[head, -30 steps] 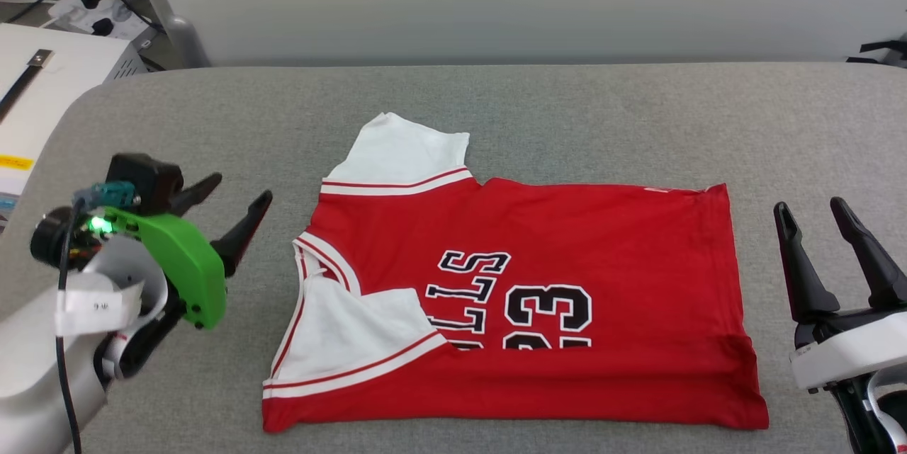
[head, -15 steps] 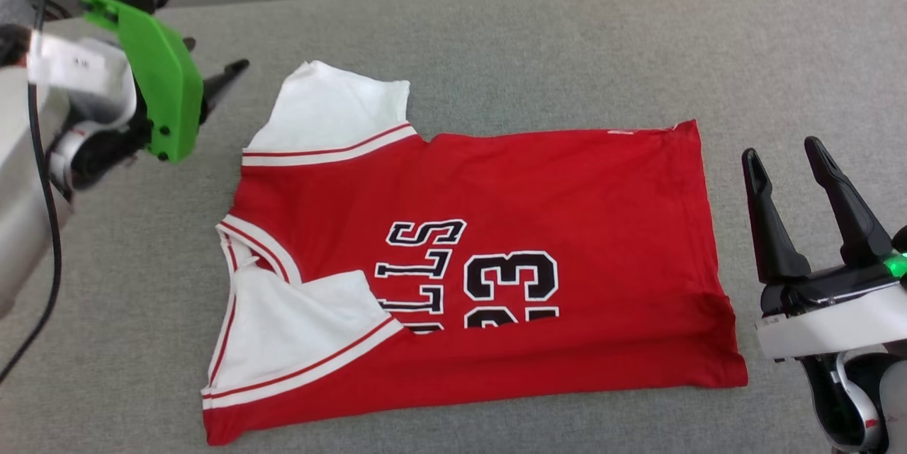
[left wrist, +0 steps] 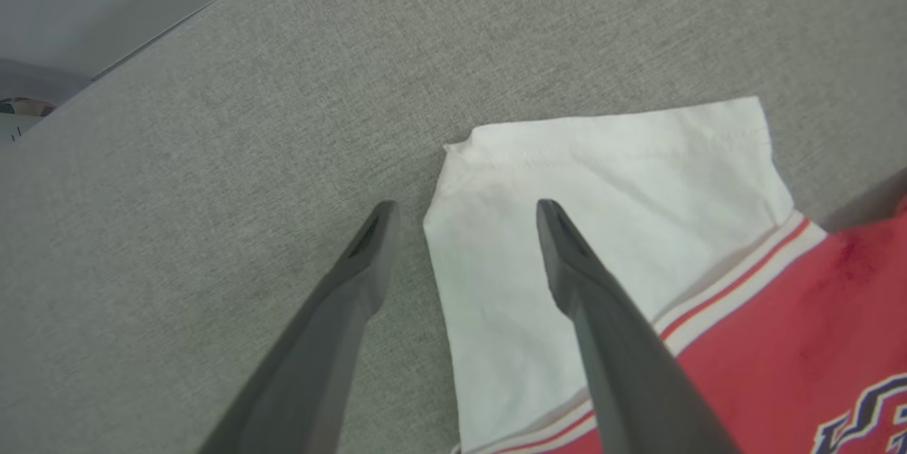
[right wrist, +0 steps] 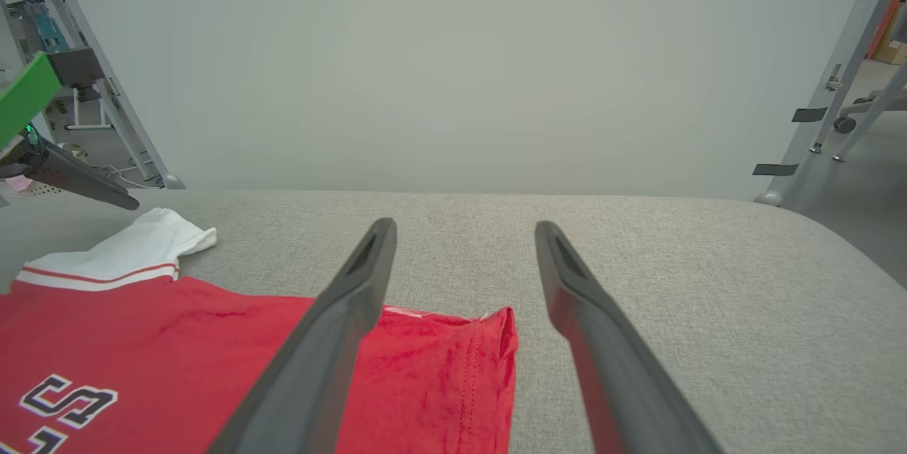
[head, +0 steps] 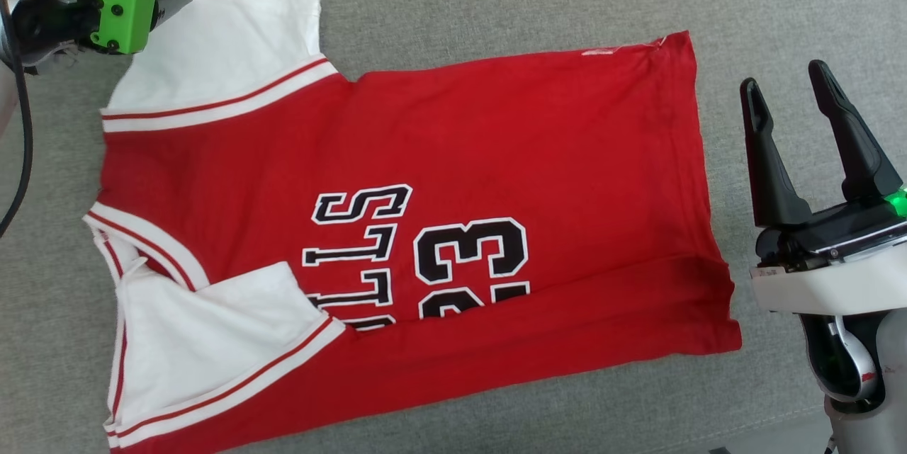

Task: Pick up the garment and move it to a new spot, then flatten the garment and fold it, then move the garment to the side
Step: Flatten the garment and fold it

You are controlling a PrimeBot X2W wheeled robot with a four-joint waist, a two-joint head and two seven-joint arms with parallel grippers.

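Observation:
The red garment [head: 496,156] lies spread on the grey surface, "BULLS 23" facing up and the collar to the left. Its near edge is folded up over the lower lettering, and the near white sleeve [head: 212,333] lies folded onto the front. My left gripper [head: 166,1] hovers open over the outer corner of the far white sleeve [left wrist: 602,178], one finger on each side of that sleeve's edge. To the right of the hem [right wrist: 439,369], my right gripper [head: 786,89] stands open and holds nothing.
The grey padded surface [head: 496,8] extends beyond the garment on all sides; its near edge [head: 779,429] shows at the lower right. A pale wall [right wrist: 453,50] rises behind it, with metal frame legs [right wrist: 840,78] at the right.
The head camera has dipped and come closer, so the garment looks larger. My left gripper has reached forward from beside the collar to the far sleeve's corner. The right gripper stays open.

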